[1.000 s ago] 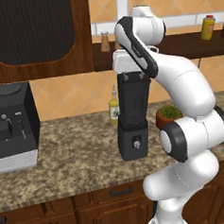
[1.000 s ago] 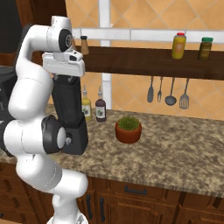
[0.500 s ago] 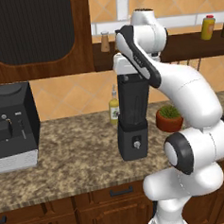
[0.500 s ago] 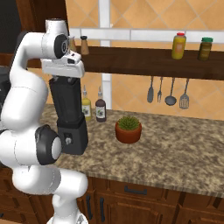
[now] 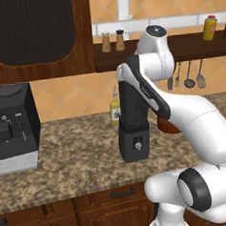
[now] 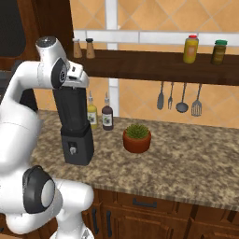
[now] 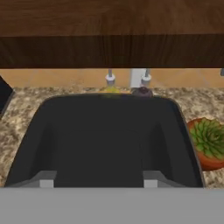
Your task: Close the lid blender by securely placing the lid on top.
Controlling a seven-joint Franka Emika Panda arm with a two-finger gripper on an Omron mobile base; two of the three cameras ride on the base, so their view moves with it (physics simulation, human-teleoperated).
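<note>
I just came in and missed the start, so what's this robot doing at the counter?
The white arm has its gripper right above the blender, which stands on the granite counter between the coffee machine and a potted plant. The gripper is open above the black lid, at the top of the dark jar. The hand view looks down over the lid. Whether it is fully seated on the rim cannot be told.

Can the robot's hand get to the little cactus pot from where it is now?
Probably yes. The hand sits over the top of the blender, open above the black lid. The cactus pot stands beside the blender with bare counter around it, so nothing blocks the way, and the hand is empty.
</note>
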